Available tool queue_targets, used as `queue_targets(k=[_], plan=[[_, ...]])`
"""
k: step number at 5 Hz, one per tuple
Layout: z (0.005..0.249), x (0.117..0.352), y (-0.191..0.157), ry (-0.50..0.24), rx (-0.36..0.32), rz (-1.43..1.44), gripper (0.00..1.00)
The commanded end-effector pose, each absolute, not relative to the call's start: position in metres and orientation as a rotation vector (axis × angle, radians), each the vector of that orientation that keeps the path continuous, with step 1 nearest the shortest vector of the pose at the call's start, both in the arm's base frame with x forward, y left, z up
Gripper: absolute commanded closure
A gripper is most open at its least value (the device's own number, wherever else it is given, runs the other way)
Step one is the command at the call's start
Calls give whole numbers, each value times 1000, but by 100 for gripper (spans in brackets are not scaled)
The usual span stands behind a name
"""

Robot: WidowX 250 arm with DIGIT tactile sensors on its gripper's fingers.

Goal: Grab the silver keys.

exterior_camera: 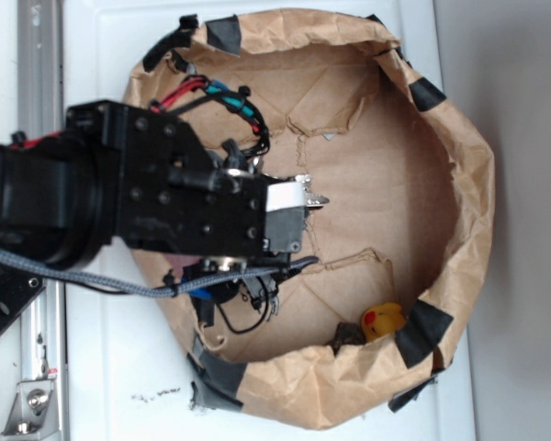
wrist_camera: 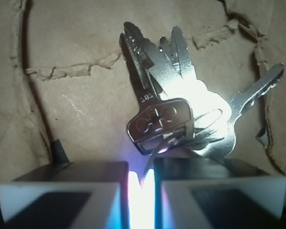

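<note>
Evidently the hand (wrist_camera: 141,191) has the silver keys (wrist_camera: 181,114): in the wrist view its two white-faced fingers (wrist_camera: 62,200) stand nearly together, only a thin bright slit between them, and the heads of the bunch sit right at that slit, with what looks like a thin wire running from the keys down into it. My reading is that the fingers pinch the wire or ring end rather than the blades, which would explain why the keys fan away from the hand, tips pointing outward over the brown paper. Whether the bunch rests on the paper or hangs free of it I cannot tell.

In the exterior view the keys themselves are mostly hidden by the hand (exterior_camera: 314,200), which hovers over the middle of the paper-lined basin (exterior_camera: 459,138) on the white table (exterior_camera: 110,367). The basin's raised, tape-patched rim presumably keeps small things from sliding off. The yellow duck (exterior_camera: 383,321) lies against that rim, well apart from the hand.

As for writing, the nearest key head carries embossed characters and small stamped digits on its shaft, too glared and blurred to read with confidence.
</note>
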State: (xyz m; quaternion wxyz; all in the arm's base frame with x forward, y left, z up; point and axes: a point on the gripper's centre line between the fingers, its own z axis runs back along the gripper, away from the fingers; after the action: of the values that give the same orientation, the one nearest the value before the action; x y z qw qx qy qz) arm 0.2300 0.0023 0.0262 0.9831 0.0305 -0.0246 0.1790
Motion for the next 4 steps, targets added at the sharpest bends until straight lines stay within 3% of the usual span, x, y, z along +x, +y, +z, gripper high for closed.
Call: queue_targets(k=[1, 2, 3, 4], plan=[[53, 237, 7, -95, 36, 374, 100], [89, 247, 18, -104, -22, 446, 100], [136, 254, 39, -123, -192, 539, 100], [170, 247, 45, -157, -262, 540, 100]])
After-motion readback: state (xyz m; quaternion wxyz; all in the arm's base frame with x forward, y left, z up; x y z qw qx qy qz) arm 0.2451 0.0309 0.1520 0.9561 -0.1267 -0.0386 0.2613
